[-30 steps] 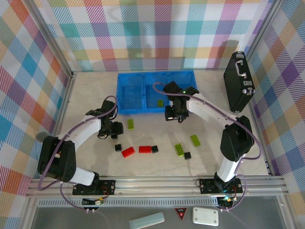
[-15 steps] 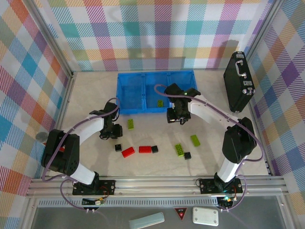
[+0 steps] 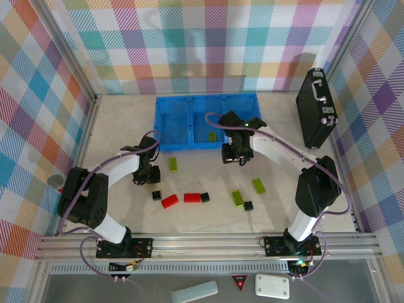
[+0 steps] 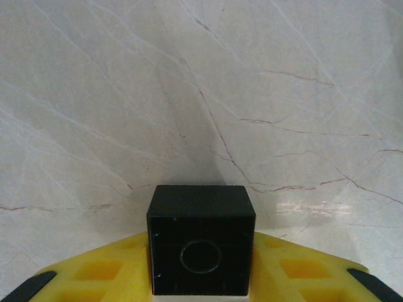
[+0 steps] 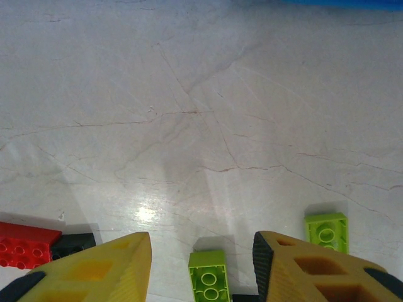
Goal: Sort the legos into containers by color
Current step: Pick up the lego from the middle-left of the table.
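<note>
Tabletop (image 3: 120, 126): left pincer (image 3: 149, 178) now grips black lego (image 4: 201, 248).

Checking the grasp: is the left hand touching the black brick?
Touching. The left wrist view shows the black brick wedged between the left hand's yellow fingers, no gap either side.

— How does the white-and-black left arm (image 3: 113, 167) sit?
— Its elbow juts out at the near left. The forearm runs right and a little far, and the left gripper (image 3: 149, 177) points downward.
— And its jaws?
— The yellow plastic fingers (image 4: 94, 277) are closed against both sides of a small black square plastic brick (image 4: 201, 248).
— The white-and-black right arm (image 3: 278, 148)?
— It rises from its near-right base and bends at the right side, with the forearm stretched left toward the middle. The right gripper (image 3: 232, 158) faces down. Its yellow fingers (image 5: 107, 267) stand apart, holding nothing.
</note>
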Motion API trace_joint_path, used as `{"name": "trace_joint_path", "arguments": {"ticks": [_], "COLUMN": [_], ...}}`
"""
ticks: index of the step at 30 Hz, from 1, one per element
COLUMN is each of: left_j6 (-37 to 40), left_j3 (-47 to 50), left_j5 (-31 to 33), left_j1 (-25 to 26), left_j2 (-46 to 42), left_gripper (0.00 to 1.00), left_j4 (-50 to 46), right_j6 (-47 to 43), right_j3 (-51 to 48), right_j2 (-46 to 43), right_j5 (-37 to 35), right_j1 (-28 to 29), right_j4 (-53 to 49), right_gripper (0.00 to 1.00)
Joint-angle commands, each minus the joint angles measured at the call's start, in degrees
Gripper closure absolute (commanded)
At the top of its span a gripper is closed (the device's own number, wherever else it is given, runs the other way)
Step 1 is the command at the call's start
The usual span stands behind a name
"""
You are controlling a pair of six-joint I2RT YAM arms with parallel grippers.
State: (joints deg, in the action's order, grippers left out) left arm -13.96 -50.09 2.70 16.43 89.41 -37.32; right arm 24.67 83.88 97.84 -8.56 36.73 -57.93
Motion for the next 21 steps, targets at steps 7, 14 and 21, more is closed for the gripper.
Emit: {"name": "trace_joint_path", "arguments": {"ticks": [7, 14, 21], "left_j6": [-0.22, -0.89, -1.43], "left_j3": [-1.61, -6.63, -14.49], "left_j5": [0.04, -0.81, -1.55], "left_j1": [0.71, 2.06, 3.74], "left_j2": [-2.46, -3.19, -2.05], "left_gripper": [0.65, 0.68, 0.68], "left_j4": [-1.52, -4.37, -7.14], "right_j6": [0.2, 0.43, 1.31], "right_j3": [-1.11, -4.18, -8.93], "right_j2": [-3.61, -5.94, -9.35], "right_j5": [-1.88, -2.61, -2.96], "right_j1": [0.11, 0.13, -0.07], "right_j4": [-1.83, -1.88, -1.57], "right_gripper": [0.52, 0.52, 0.51]}}
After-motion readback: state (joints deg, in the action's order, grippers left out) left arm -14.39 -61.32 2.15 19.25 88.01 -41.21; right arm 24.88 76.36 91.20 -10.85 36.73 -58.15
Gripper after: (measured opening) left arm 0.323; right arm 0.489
